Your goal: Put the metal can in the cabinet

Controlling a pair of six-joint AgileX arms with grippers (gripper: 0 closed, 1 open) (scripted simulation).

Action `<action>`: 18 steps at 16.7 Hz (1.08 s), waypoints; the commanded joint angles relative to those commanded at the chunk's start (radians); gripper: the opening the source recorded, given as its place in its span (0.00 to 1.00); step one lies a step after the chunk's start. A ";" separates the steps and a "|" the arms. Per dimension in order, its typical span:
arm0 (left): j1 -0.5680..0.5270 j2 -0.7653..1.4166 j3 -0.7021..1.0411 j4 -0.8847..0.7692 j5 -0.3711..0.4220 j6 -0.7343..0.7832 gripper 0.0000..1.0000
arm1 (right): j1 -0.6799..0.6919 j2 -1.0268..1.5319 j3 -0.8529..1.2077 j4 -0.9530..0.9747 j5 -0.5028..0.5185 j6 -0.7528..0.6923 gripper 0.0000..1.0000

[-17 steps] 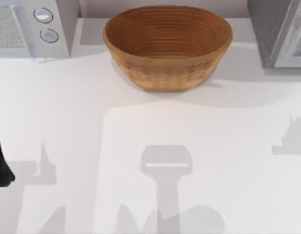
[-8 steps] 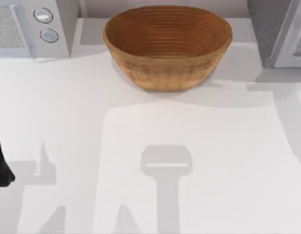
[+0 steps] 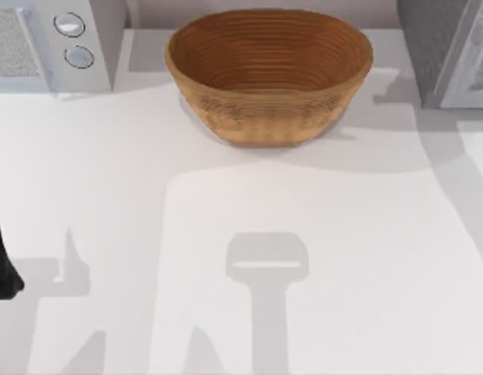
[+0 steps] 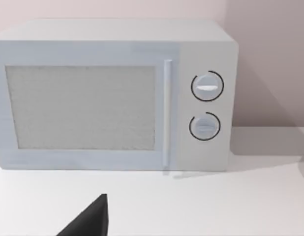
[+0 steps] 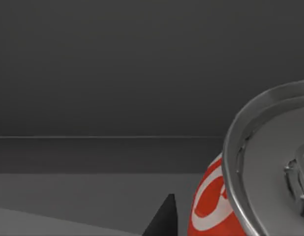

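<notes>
Up at the table's far right corner stands the grey cabinet (image 3: 433,47), and the right wrist cam looks straight into a dark recess w/ a floor and back wall, so the right gripper (image 5: 164,220) is prob already at or inside the opening. The metal can (image 5: 250,182) sits very close to that cam, red side and silver lid showing, lid tipped toward the lens, apparently off the floor. Whether the right gripper is clamped on it or has let go can't be told from this angle, and that's the main worry: if the hold is loose or off-centre, the can could slip and drop onto the cabinet floor, then roll since it looks tilted rather than upright. Releasing while it's leaning would likely tip it over too, so it needs levelling and lowering first. Second risk is a clash w/ the cabinet itself: clearance around the wrist isn't visible, so pushing deeper could knock the can or gripper against a wall or the back, and pulling out carelessly could drag the can along if contact isn't fully broken. Wicker basket (image 3: 269,74) is well apart to the left of the cabinet, so not much danger there. Left arm (image 3: 1,258) is parked at the table's (image 3: 109,172) left edge, left gripper (image 4: 88,221) facing the microwave (image 4: 117,93); its grip state can't be told either, and it's no threat while idle
</notes>
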 joint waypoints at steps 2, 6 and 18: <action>0.000 0.000 0.000 0.000 0.000 0.000 1.00 | 0.001 0.006 0.007 -0.002 0.001 0.000 0.00; 0.000 0.000 0.000 0.000 0.000 0.000 1.00 | -0.004 0.004 0.005 -0.001 0.000 0.002 0.00; 0.000 0.000 0.000 0.000 0.000 0.000 1.00 | -0.056 0.503 0.687 -0.169 -0.041 0.002 0.00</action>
